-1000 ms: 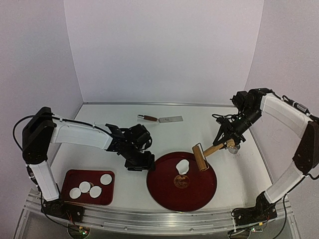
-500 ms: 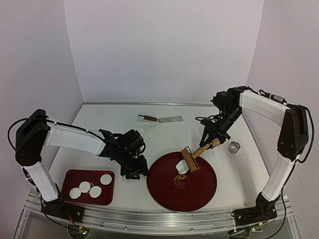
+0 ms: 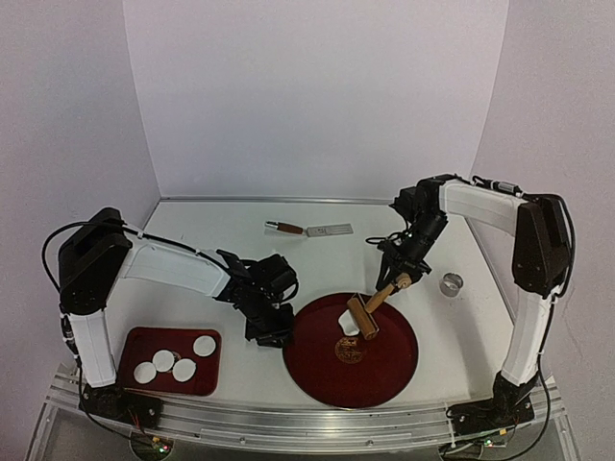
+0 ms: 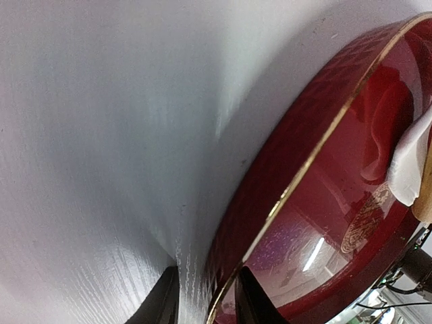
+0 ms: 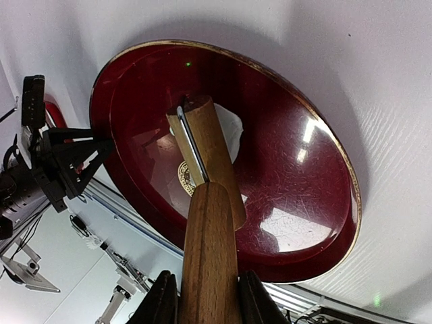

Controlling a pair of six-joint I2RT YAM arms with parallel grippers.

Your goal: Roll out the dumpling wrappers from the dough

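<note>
Your dumpling wrappers (image 3: 163, 360) lie in the small tray (image 3: 135, 338), left of your left gripper (image 3: 271, 333). Its jaws stand narrowly astride the plate (image 3: 384, 399) rim; whether they pinch it, you cannot tell. Your right gripper (image 3: 397, 277) clamps the rolling pin (image 3: 363, 317), whose roller rests on the dough (image 3: 348, 325) beyond its fingertips.

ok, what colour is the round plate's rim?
Gold, on a dark red round plate, clearest in the right wrist view.
</note>
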